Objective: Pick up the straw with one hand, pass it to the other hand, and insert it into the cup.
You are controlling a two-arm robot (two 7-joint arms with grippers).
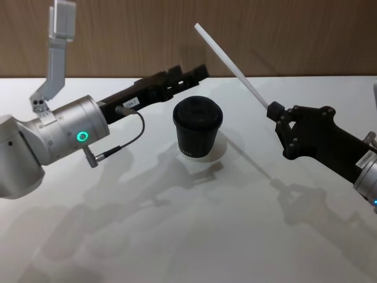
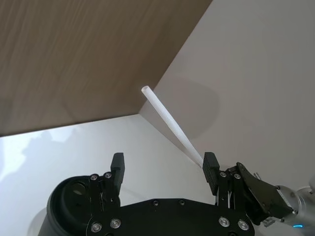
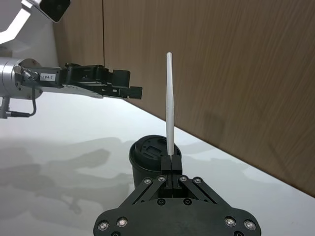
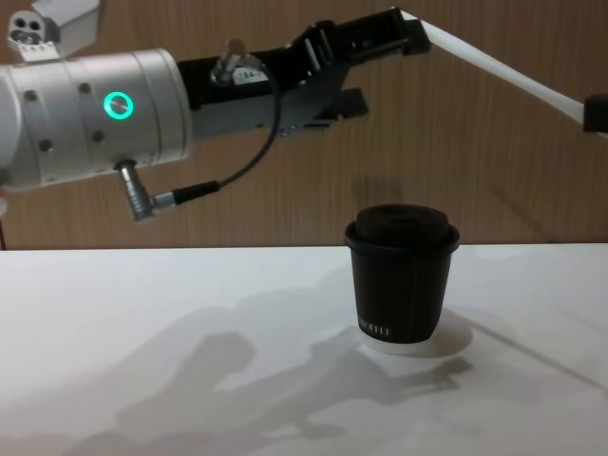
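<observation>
The white straw (image 1: 235,69) slants up and to the left, its lower end pinched in my right gripper (image 1: 274,109), which is shut on it to the right of the cup. In the right wrist view the straw (image 3: 169,108) rises from that gripper (image 3: 170,161). The black lidded cup (image 1: 197,127) stands upright mid-table. Behind and above the cup my left gripper (image 1: 197,72) hangs open. The left wrist view shows the straw (image 2: 170,123) running past one left finger (image 2: 210,167), with its free end beyond the left gripper (image 2: 164,167). I see no grip there.
A wooden wall (image 1: 294,35) runs behind the white table (image 1: 177,236). Bare tabletop lies in front of the cup and to both sides. A grey camera bracket (image 1: 59,35) stands above the left arm.
</observation>
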